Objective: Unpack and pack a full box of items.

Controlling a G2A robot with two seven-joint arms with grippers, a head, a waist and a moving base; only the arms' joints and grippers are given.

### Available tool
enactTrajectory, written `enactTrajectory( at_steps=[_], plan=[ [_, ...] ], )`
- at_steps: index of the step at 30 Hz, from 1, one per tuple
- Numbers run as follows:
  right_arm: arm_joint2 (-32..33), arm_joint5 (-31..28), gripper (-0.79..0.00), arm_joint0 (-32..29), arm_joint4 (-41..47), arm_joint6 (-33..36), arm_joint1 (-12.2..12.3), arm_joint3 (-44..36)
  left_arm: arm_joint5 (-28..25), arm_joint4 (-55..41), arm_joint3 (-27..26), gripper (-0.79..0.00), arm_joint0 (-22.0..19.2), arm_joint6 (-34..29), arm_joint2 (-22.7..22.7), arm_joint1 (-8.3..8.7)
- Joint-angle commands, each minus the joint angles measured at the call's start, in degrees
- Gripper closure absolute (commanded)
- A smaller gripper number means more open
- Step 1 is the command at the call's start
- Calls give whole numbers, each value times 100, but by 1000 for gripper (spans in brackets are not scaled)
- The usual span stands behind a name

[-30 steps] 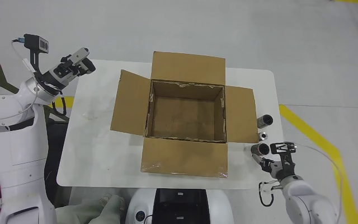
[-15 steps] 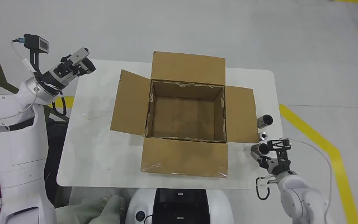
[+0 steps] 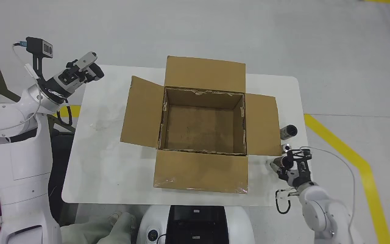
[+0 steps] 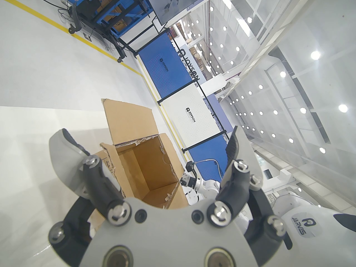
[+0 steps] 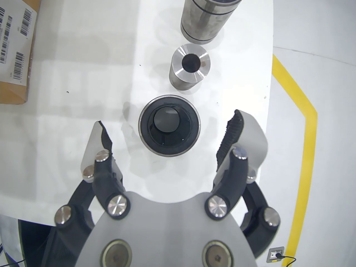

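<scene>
An open cardboard box sits mid-table with its flaps spread and its inside bare. Three metal cylinders stand in a row by the table's right edge: a tall linear bearing, a small silver bushing, and a dark-cored bearing. My right gripper hangs open just above the dark-cored bearing, one finger on each side, not touching it. My left gripper is open and holds nothing, raised over the table's far left corner, pointing about level out past the box.
The white table is bare to the left of the box. A box flap with barcode labels lies near the cylinders. Yellow floor tape runs past the table's right edge.
My right gripper has moved in from the table's right edge toward the dark-cored bearing and now straddles it. The left arm has stayed still.
</scene>
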Motion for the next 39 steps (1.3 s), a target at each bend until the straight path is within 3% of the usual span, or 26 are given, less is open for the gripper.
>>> enactTrajectory(
  at_steps=[1,3,9,10,12,13,21,29,39],
  plan=[
    [-5,1,-542,14,1,7,1,11,0,0,0,-785,0,0,0,0],
    [-9,2,-388,20,20,11,1,17,0,0,0,-785,0,0,0,0],
    [2,31,-209,8,51,-31,2,30,0,0,0,-785,0,0,0,0],
    [10,39,-169,-1,61,-40,2,23,0,0,0,-785,0,0,0,0],
    [29,48,-18,-27,72,-61,3,-6,0,0,0,-785,0,0,0,0],
    [41,55,0,-45,77,-67,4,-33,0,0,0,-785,0,0,0,0],
    [154,106,0,-310,171,-121,5,-441,0,0,0,-785,0,0,0,0],
    [420,280,0,-688,122,-120,8,-1381,0,0,0,-785,0,0,0,0],
    [703,263,0,-780,-534,-167,29,-2435,0,0,0,-785,0,0,0,0]
  ],
)
